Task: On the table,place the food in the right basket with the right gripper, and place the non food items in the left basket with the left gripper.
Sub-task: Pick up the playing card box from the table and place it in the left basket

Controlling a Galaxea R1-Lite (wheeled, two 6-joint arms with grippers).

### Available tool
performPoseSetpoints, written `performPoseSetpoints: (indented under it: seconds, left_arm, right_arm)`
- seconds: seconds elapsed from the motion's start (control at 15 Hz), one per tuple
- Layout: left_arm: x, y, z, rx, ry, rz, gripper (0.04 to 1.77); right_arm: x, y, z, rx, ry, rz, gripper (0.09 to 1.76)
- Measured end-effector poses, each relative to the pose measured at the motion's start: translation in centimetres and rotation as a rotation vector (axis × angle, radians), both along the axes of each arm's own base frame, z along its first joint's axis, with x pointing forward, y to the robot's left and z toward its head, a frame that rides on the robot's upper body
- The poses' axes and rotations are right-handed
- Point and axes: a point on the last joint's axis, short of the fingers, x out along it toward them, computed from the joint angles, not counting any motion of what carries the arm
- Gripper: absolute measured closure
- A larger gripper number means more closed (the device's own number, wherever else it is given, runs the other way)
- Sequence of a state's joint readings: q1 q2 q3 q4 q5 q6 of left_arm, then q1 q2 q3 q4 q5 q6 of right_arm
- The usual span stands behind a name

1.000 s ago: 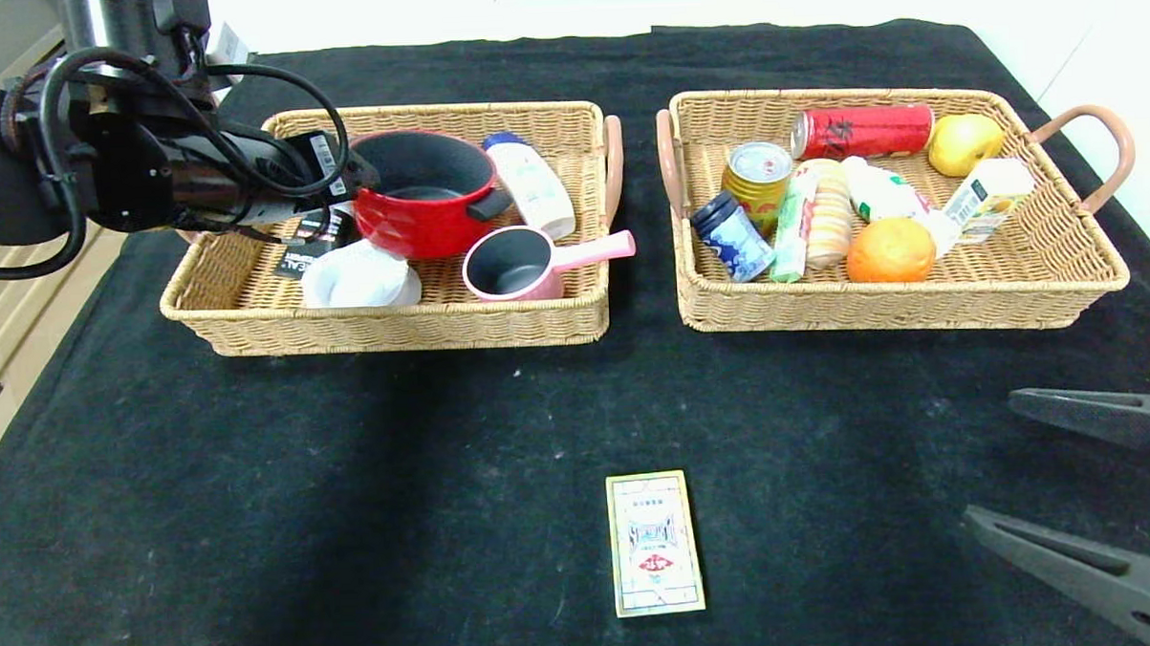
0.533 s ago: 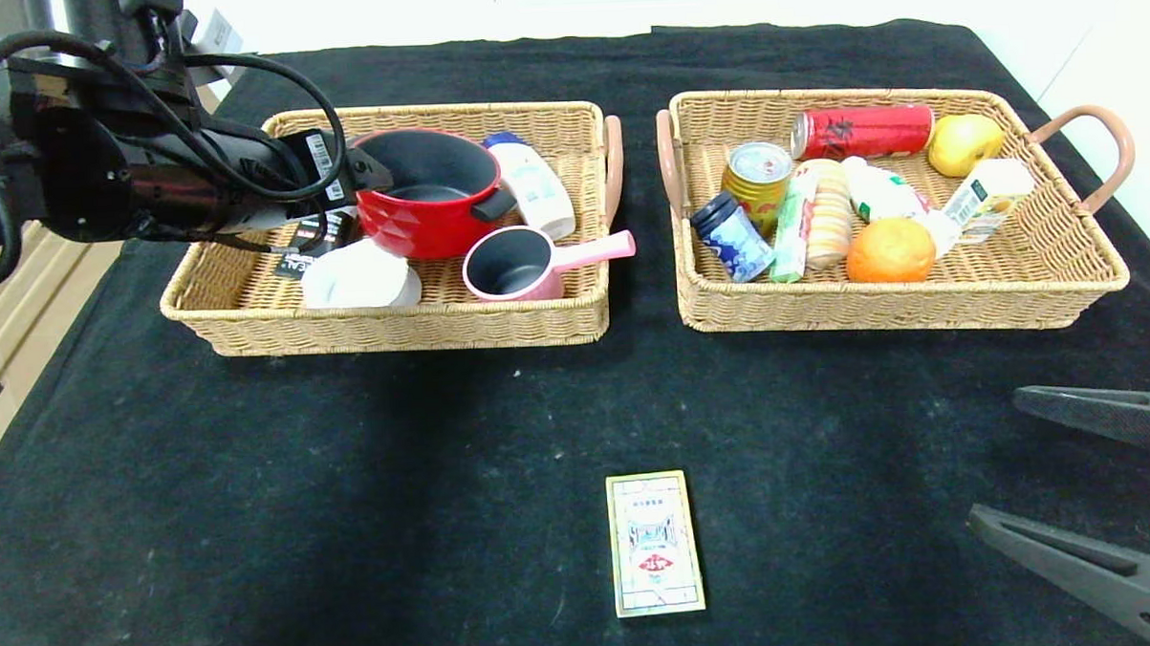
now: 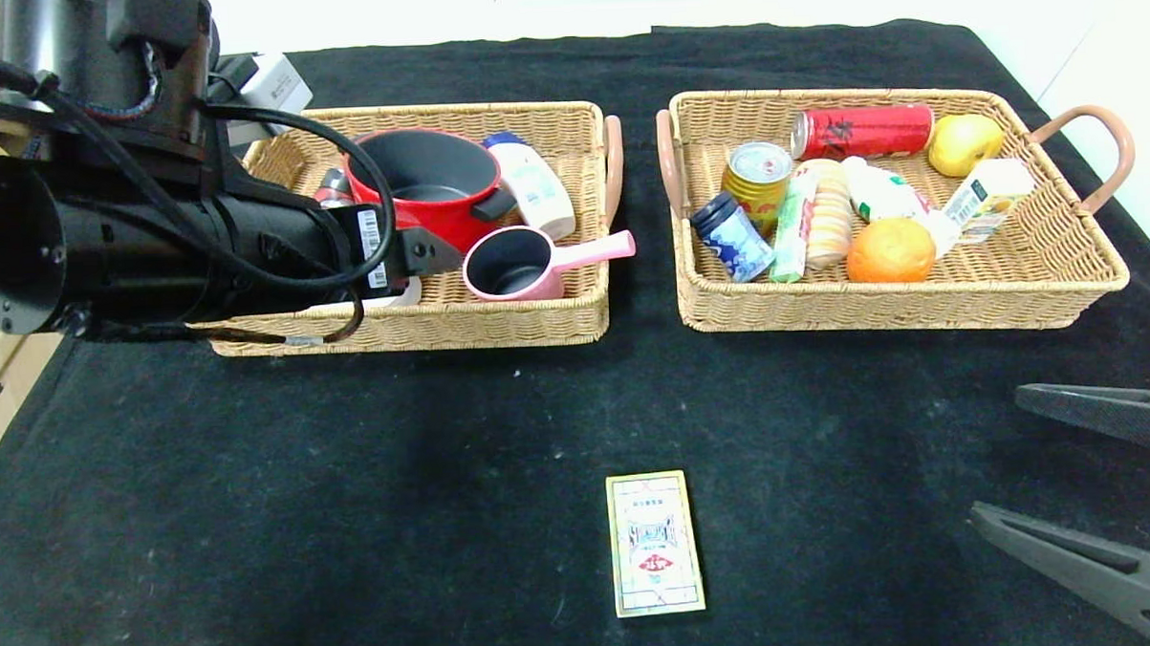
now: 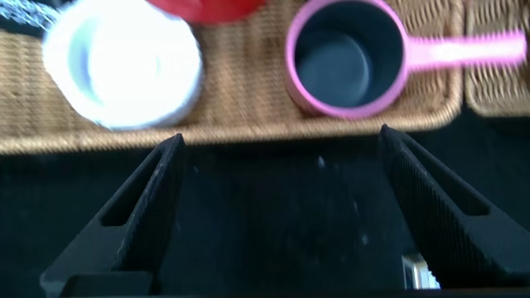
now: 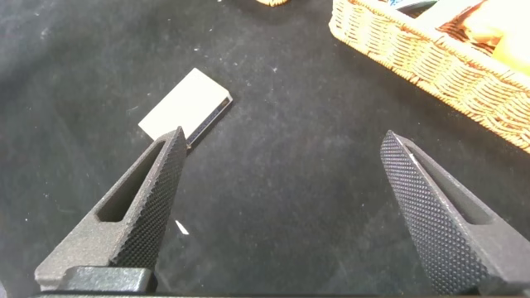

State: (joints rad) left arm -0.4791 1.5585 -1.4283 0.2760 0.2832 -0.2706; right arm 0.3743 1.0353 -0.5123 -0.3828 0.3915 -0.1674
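Non-task items in view

A pink saucepan [image 3: 520, 264] lies near a white bowl [image 4: 124, 70] and a white bottle with a blue cap [image 3: 532, 183]. Elsewhere: a red can [image 3: 863, 130] on its side, a yellow fruit [image 3: 965, 143], an orange [image 3: 890, 251], a small carton [image 3: 989, 195], a green-white packet [image 3: 794, 225] and a white pouch [image 3: 881, 194].

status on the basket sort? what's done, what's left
Done: red pot sits in the left basket; the food, such as the gold can, is in the right basket. In hand: nothing; left gripper open at the basket's front edge, right gripper open, parked. Left: the card box on the table.
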Motion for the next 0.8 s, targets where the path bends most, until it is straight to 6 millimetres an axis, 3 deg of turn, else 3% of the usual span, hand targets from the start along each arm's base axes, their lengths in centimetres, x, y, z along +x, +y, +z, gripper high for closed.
performPoseSetpoints:
  seconds: [0.27, 0.8]
  left_arm:
    - [-2.3, -2.4, -1.6, 0.037, 0.038, -0.058, 0.12]
    - [-5.0, -8.3, -4.2, 0.047, 0.110, -0.188, 0.11]
  right_arm:
    - [0.1, 0.1, -0.1, -0.004, 0.007, 0.001, 0.14]
    - [0.2, 0.1, -0.3, -0.007, 0.014, 0.003, 0.14]
